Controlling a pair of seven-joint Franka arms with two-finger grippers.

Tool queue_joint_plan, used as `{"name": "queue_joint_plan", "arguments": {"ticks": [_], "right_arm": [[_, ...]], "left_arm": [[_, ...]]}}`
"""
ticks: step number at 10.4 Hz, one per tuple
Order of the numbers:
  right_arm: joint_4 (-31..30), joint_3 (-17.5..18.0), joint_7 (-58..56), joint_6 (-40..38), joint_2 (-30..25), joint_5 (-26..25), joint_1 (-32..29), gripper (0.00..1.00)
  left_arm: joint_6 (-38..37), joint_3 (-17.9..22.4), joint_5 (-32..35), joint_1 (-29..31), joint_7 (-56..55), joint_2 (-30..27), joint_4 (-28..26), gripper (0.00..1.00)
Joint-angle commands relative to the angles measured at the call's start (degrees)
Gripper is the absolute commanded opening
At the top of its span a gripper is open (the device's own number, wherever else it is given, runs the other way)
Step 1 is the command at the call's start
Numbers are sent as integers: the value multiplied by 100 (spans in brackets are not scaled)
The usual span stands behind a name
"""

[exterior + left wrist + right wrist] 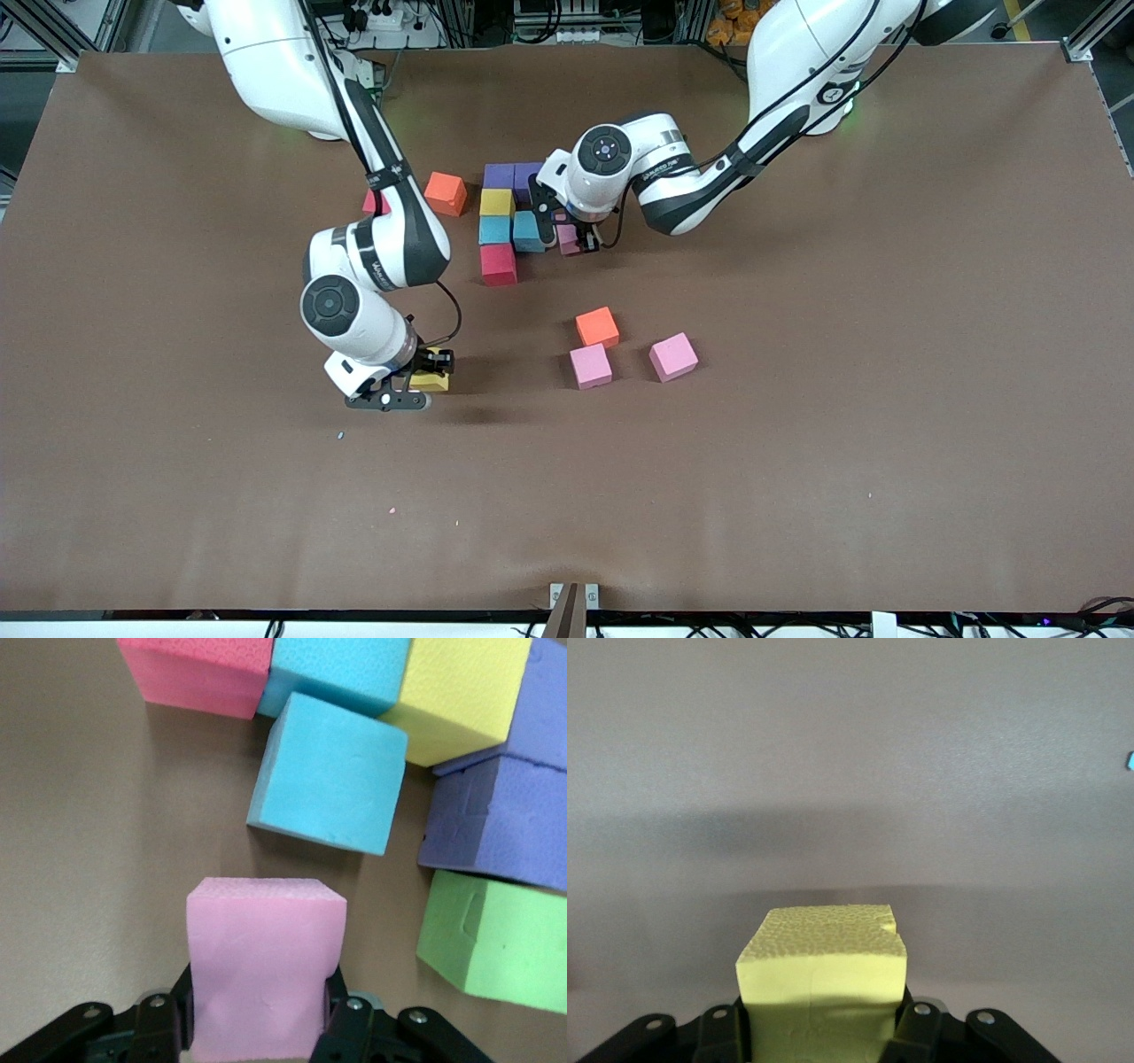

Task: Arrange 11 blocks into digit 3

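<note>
The right gripper (416, 383) is clenched on a yellow block (822, 983) lifted over bare table nearest the front camera — carry it to the figure; the left gripper (576, 239) grasps a pink block (262, 966) just beside the tilted blue block (328, 771) — lower it square, flush with the cluster, without nudging neighbours; three loose blocks (598, 327) wait to the right of the yellow one in the front view.

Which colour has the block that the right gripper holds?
Yellow block, shut in the right gripper; the right wrist view shows it best.
</note>
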Motion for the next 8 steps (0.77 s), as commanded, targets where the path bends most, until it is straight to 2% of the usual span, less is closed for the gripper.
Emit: {"name": "queue_joint_plan", "arguments": {"ticks": [1,8], "right_arm": [[41,-21,162,26,32,-40,45,26],[50,-21,162,148,23,-31,36,26]], "left_arm": [[185,19,136,-88,-224,60,-99,0],[352,133,478,-273,-373,122,14,0]]}}
